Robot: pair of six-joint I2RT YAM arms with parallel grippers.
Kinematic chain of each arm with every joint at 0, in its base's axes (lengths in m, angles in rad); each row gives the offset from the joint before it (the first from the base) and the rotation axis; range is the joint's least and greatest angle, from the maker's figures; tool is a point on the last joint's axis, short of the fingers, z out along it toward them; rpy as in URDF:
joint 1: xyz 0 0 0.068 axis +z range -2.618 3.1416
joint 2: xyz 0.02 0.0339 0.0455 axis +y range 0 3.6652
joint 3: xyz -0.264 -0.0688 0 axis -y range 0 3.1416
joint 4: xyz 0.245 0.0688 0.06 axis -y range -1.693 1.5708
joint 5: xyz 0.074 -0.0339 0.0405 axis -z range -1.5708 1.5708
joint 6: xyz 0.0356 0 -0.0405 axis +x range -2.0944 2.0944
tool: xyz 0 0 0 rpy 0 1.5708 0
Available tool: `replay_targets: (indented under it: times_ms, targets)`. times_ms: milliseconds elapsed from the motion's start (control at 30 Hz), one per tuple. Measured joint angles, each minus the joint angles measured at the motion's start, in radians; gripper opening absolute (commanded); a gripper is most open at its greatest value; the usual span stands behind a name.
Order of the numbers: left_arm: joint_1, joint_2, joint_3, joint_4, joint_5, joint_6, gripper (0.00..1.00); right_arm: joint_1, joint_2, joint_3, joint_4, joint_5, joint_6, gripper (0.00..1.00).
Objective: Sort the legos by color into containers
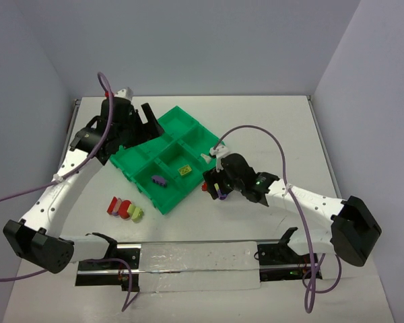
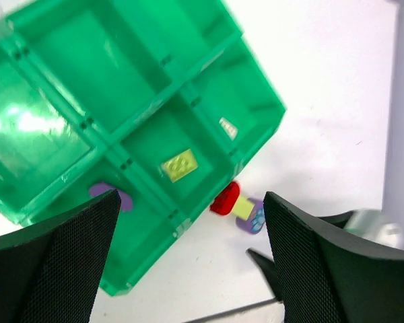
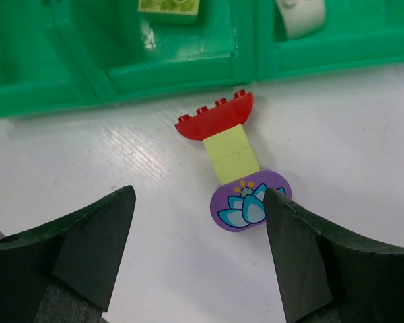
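Sitting in separate containers (image 1: 182,124): three legos (image 1: 159,180)

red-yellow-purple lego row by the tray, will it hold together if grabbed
The lego row looks light and stiff: small hard plastic. Grabbed by one end it may snap at the joints, being four bricks stuck together. Lying flat on the table, it would likely slide, not roll.

Glossy green plastic tray (image 1: 178,122)
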Motion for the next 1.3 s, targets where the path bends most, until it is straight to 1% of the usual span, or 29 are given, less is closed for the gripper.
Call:
replay_targets:
  times_ms: [33, 100, 233, 367, 500, 733, 900, 1033, 1300]
  targets:
    - [0.000, 0.000, 0.019, 0.000, -0.004, 0.006, 0.94, 0.004, 0.000, -0.019, 0.020, -0.012, -0.028, 0.84]
    - [0.002, 0.001, 0.033, -0.004, -0.009, 0.016, 0.94, 0.008, 0.002, -0.038, 0.052, -0.022, -0.087, 0.89]
    - [0.014, 0.016, 0.027, -0.034, -0.010, 0.017, 0.94, 0.007, 0.043, -0.016, 0.087, -0.043, -0.211, 0.89]
    - [0.021, 0.017, -0.001, -0.042, -0.010, 0.017, 0.93, 0.006, 0.104, 0.010, 0.107, -0.077, -0.294, 0.84]
    - [0.030, 0.014, -0.004, -0.046, -0.013, 0.017, 0.93, -0.001, 0.197, 0.056, 0.100, -0.091, -0.353, 0.72]
    - [0.055, 0.002, -0.008, -0.045, -0.014, 0.017, 0.92, -0.034, 0.266, 0.080, 0.084, -0.119, -0.389, 0.71]
    - [0.060, 0.000, -0.019, -0.045, -0.014, 0.017, 0.92, -0.055, 0.306, 0.101, 0.068, -0.127, -0.393, 0.67]
    - [0.061, 0.000, -0.025, -0.045, -0.014, 0.017, 0.92, -0.059, 0.335, 0.133, 0.022, -0.128, -0.402, 0.63]
    - [0.068, -0.002, -0.025, -0.045, -0.015, 0.018, 0.92, -0.059, 0.358, 0.181, -0.059, -0.127, -0.427, 0.63]
